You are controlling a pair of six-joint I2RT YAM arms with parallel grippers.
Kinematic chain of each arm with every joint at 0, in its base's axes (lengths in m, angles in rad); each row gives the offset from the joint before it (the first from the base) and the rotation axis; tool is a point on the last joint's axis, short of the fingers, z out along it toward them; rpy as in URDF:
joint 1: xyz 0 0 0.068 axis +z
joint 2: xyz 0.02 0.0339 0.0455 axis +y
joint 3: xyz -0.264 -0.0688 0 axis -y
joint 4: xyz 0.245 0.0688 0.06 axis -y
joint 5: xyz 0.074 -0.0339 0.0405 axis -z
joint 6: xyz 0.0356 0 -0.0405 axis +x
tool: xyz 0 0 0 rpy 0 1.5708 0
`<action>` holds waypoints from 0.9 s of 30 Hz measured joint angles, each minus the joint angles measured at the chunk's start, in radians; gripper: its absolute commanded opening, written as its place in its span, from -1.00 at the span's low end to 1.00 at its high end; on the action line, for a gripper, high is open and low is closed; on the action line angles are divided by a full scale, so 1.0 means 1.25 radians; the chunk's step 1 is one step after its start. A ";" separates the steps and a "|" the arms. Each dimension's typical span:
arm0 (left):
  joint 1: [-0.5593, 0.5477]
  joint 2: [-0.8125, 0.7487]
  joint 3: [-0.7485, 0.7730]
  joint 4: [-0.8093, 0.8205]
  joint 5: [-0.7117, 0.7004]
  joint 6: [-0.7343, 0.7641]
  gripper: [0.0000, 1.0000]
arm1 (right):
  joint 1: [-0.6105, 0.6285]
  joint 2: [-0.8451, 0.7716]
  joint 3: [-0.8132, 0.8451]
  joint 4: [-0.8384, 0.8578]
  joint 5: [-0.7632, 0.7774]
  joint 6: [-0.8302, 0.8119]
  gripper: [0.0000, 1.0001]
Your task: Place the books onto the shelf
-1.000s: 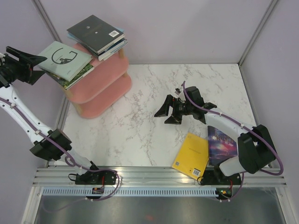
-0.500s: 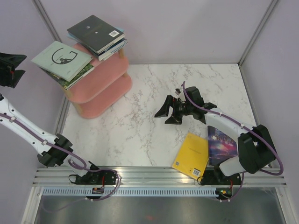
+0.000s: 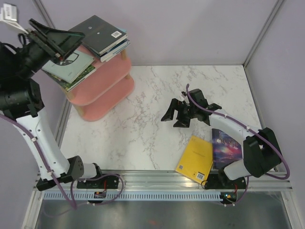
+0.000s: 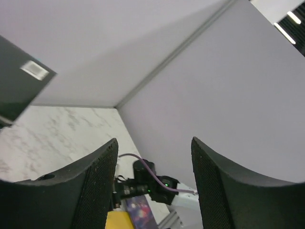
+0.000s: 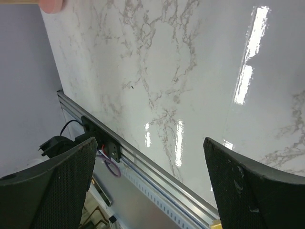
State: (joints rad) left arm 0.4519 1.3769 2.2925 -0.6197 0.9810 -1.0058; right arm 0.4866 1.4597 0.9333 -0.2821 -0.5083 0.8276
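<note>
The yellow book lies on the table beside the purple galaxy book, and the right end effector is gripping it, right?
No. The right end effector is open and empty, away from the yellow book; the top external view shows it. The rest holds.

From above, the left fingers (image 3: 57, 34) and wrist cover the left part of the grey-green book (image 3: 76, 65) on the shelf (image 3: 102, 79), and the right arm (image 3: 238, 130) overlaps the top and right edge of the purple book (image 3: 228, 145). The left wrist view cuts the black book (image 4: 19, 86) off at its left edge, its white label too blurred to read, and shows only slivers of the yellow book (image 4: 116, 221) and the purple book at the bottom. The right wrist view shows just a pink scrap of the shelf at its top edge.
</note>
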 measured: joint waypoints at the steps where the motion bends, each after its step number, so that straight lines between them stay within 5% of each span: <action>1: -0.070 -0.006 -0.031 0.012 -0.017 0.003 0.32 | -0.001 0.000 0.009 -0.023 0.016 -0.009 0.91; 9: -0.619 0.023 -0.242 0.002 -0.242 0.107 0.39 | -0.034 -0.014 0.095 -0.182 0.178 -0.066 0.96; 14: -0.846 0.020 -0.517 0.002 -0.326 0.174 0.47 | -0.088 -0.042 0.099 -0.315 0.309 -0.087 0.96; 20: -0.908 0.015 -0.909 0.091 -0.315 0.202 0.50 | -0.117 -0.071 0.096 -0.470 0.464 -0.096 0.96; 27: -0.966 0.068 -1.171 0.302 -0.244 0.204 0.50 | -0.132 -0.115 0.017 -0.523 0.508 -0.091 0.96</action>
State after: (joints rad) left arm -0.7559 1.4616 0.8284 -0.2428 0.6758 -0.7502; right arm 0.3210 1.3155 0.9543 -0.9360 0.1272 0.7136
